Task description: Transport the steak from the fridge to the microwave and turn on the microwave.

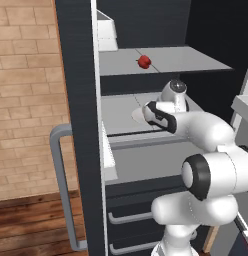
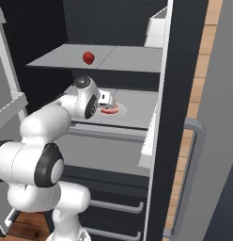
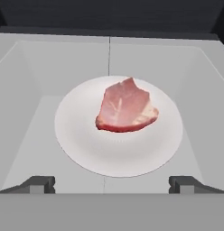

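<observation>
The steak [image 3: 126, 107] lies on a white round plate [image 3: 86, 149], a little above the plate's middle in the hand view, and the plate rests on a flat grey shelf inside the open fridge [image 1: 78, 100]. The end effector [image 3: 112, 185] hovers over the near rim of the plate, its two dark fingertips [image 3: 39, 184] spread wide apart and holding nothing, clear of the meat. On the light grey shelf [image 2: 128, 59] above the plate sits a small round red fruit [image 2: 88, 58]. No brand, label or writing can be read anywhere.
</observation>
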Motion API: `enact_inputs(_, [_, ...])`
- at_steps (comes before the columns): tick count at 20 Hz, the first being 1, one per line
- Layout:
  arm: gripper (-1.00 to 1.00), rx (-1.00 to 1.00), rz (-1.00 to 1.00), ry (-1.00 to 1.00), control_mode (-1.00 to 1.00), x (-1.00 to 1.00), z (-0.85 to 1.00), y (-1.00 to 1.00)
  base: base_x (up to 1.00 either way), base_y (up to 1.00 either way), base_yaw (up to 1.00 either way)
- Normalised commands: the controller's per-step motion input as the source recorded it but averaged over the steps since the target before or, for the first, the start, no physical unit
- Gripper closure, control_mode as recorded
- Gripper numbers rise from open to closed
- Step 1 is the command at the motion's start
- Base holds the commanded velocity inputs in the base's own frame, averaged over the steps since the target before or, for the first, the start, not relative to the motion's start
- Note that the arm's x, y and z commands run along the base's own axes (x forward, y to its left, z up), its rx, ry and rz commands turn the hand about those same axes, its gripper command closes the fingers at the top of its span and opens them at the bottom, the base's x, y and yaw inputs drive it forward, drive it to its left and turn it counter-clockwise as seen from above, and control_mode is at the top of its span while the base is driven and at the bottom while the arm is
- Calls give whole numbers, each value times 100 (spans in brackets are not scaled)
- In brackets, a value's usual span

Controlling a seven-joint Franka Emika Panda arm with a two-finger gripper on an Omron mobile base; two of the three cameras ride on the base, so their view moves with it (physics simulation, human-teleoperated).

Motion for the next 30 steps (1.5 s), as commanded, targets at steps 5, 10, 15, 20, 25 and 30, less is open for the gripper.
enact_inputs(5, [-100, 0, 0, 3, -100, 24, -1, 0, 0, 0, 0])
enact_inputs(10, [-100, 0, 0, 0, -100, 14, -10, 0, 0, 0, 0])
enact_inputs(15, [-100, 0, 0, 1, -100, 10, -18, 0, 0, 0, 0])
enact_inputs(20, [-100, 0, 0, 0, -100, 9, -20, 0, 0, 0, 0])
enact_inputs(25, [-100, 0, 0, 1, -100, 15, -8, 0, 0, 0, 0])
enact_inputs(30, [-100, 0, 0, 5, -100, 15, 0, 0, 0, 0, 0])
